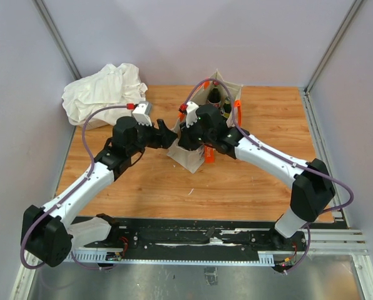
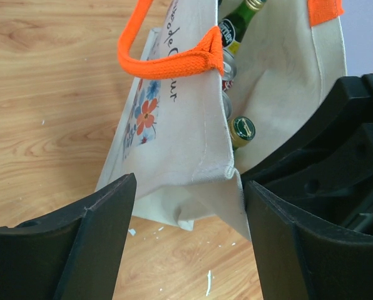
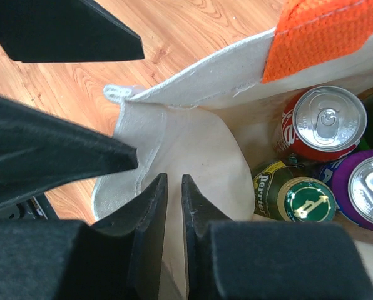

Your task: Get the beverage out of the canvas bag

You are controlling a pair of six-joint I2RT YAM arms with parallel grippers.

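Top view: a cream bag (image 1: 188, 159) stands upright mid-bench (image 1: 249, 181), drinks (image 1: 214, 97) showing in its open mouth. Both arms meet at the bag's near rim, the left end effector (image 1: 169, 134) and the right end effector (image 1: 189, 128). A white cloth (image 1: 102, 90) lies left of and behind the bag.

Left wrist view: the fingers are spread wide, one on either side of the bag's corner, below an orange handle (image 2: 168, 59).

Right wrist view: the fingers are nearly together, with only a slit between them, over the bag's mouth. Whether they pinch canvas is unclear. A red can (image 3: 321, 125), green bottle (image 3: 305, 200) and purple can (image 3: 371, 187) sit inside the bag.
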